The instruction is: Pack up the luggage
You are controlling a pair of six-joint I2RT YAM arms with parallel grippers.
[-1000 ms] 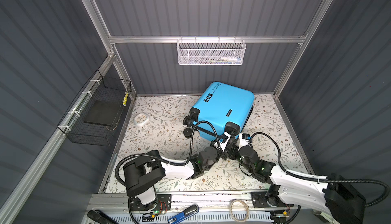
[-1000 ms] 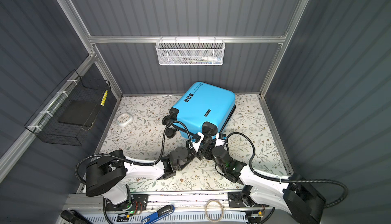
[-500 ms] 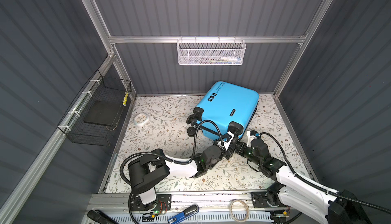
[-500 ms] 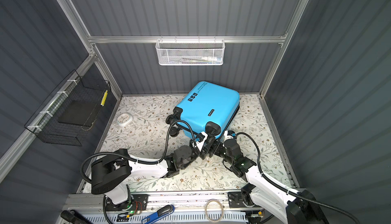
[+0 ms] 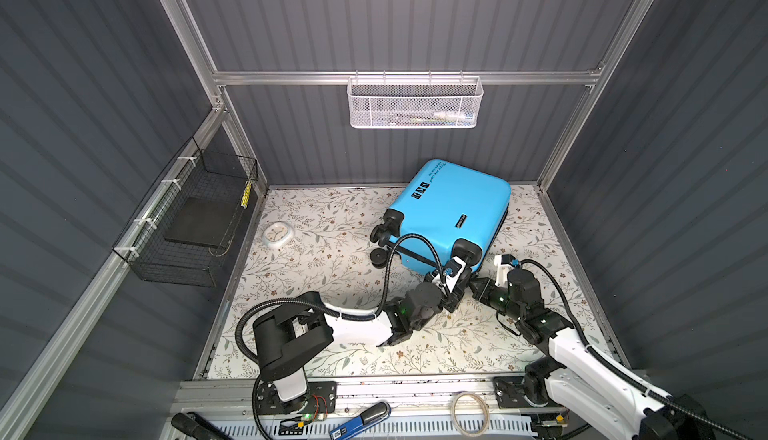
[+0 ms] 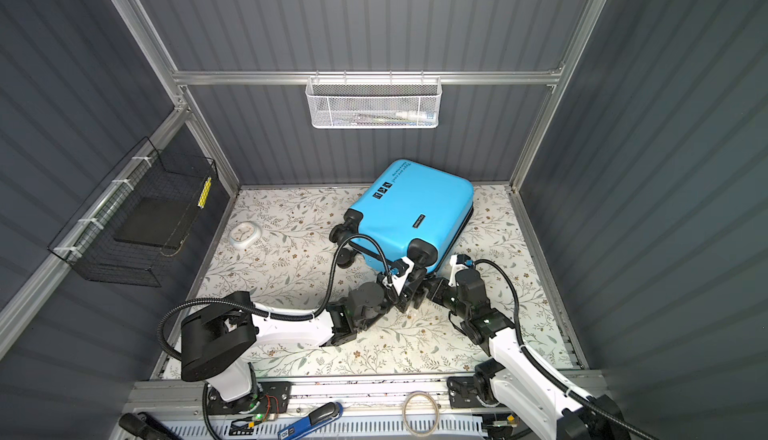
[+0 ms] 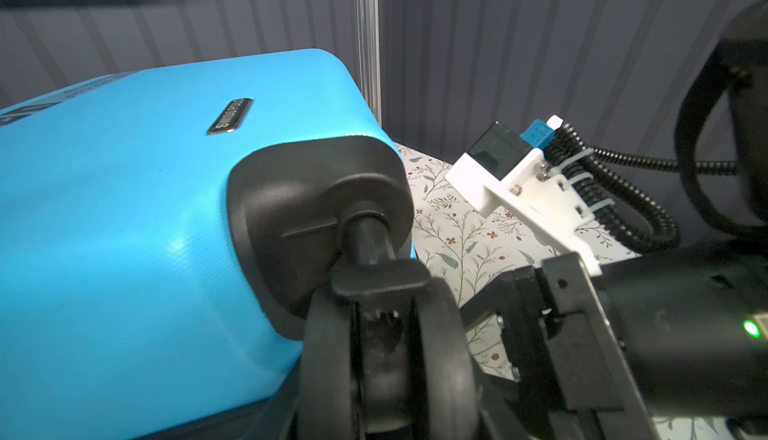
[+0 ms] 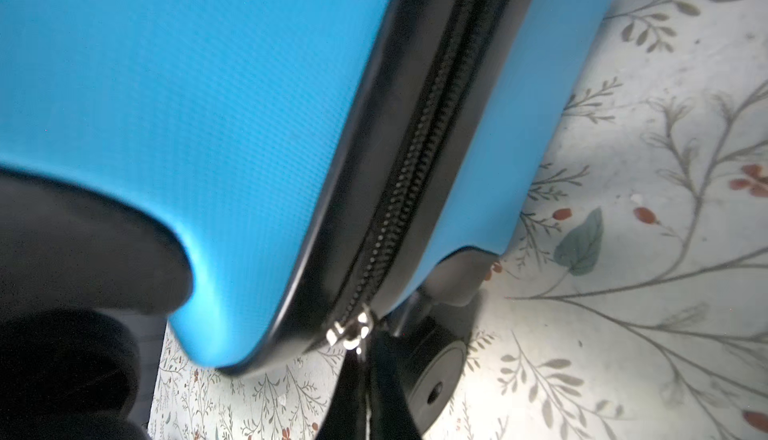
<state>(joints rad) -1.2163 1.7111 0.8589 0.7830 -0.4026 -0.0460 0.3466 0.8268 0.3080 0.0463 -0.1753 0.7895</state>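
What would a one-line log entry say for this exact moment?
luggage: closed, on table | left hand: gripping wheel | right hand: shut on zipper pull

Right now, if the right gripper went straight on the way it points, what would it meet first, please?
The luggage, at its zipped corner seam: the right gripper is shut on the zipper pull there.

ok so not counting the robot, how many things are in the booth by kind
luggage: 1
baskets: 2 (white mesh basket, black wire basket)
small white clock: 1
total: 4
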